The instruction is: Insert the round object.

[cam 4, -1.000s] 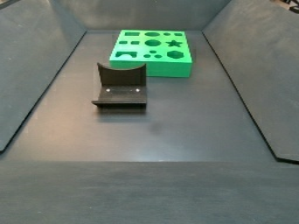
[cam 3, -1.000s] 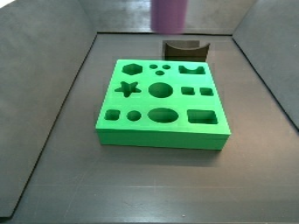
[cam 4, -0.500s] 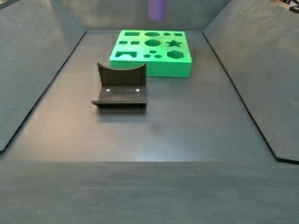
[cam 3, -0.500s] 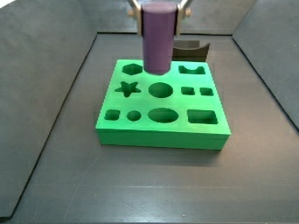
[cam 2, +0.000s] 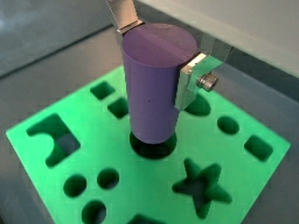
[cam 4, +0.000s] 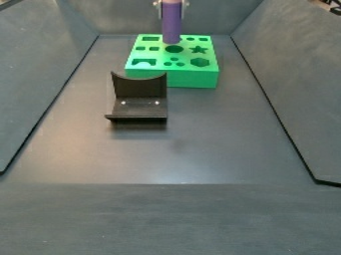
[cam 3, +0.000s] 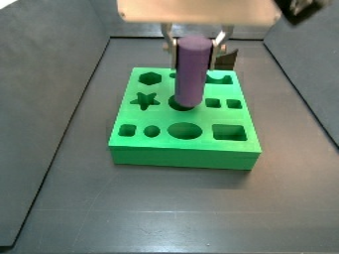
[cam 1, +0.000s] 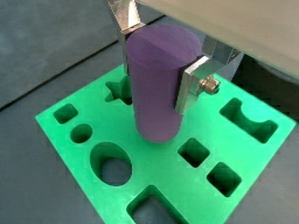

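My gripper (cam 1: 160, 54) is shut on the purple cylinder peg (cam 1: 158, 83), holding it upright over the green block (cam 1: 128, 179). In a wrist view the peg (cam 2: 156, 83) has its lower end at the mouth of the block's round hole (cam 2: 153, 148); I cannot tell how deep it sits. The silver fingers (cam 2: 193, 79) clamp the peg's upper part on two sides. In a side view the gripper (cam 3: 195, 42), peg (cam 3: 189, 71) and block (cam 3: 185, 129) show at mid-floor; in a side view the peg (cam 4: 172, 24) stands over the block (cam 4: 176, 62) at the far end.
The green block has other cut-outs: a star (cam 2: 200, 184), a hexagon (cam 3: 151, 76), an oval (cam 3: 185, 130), squares (cam 3: 228, 131). The dark fixture (cam 4: 138, 100) stands on the floor near the block, also behind it (cam 3: 221, 62). Grey walls slope up around the floor.
The gripper has come down with the peg from above the block, bringing its lower end to the round hole. The gripper's body now shows in one side view.
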You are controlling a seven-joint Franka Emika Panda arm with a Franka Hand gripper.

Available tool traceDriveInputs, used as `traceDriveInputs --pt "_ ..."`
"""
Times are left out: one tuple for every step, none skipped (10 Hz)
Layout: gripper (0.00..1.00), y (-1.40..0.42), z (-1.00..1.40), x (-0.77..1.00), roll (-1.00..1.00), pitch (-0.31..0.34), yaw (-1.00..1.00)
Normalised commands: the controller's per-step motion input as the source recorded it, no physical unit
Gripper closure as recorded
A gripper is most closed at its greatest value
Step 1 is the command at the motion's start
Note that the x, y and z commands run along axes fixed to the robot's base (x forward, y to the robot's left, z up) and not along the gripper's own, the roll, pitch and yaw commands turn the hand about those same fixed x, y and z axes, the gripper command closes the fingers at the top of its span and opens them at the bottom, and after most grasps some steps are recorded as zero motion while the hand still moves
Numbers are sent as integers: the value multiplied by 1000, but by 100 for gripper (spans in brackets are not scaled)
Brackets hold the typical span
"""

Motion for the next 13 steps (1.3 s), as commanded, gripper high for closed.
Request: traceDriveInputs --pt "100 263 -194 -91 -46 0 -77" --pt "100 234 -194 -89 -63 0 -43" --pt "100 26 -306 0 -164 0 -37" --pt "100 0 -391 0 -217 0 -74" --pt "100 0 -326 0 -293 0 -77" --pt "100 0 -231 -111 -309 0 -86" --pt "100 0 -231 -77 -284 0 -60" --pt "100 0 -386 0 -184 0 -43" --pt "100 -49 -357 0 -199 0 -26" --pt "100 -31 -506 0 -120 0 0" --pt "100 -66 -771 0 0 -66 0" --pt "100 -163 -783 0 27 -106 0" --pt "100 0 -611 0 -223 -161 0"
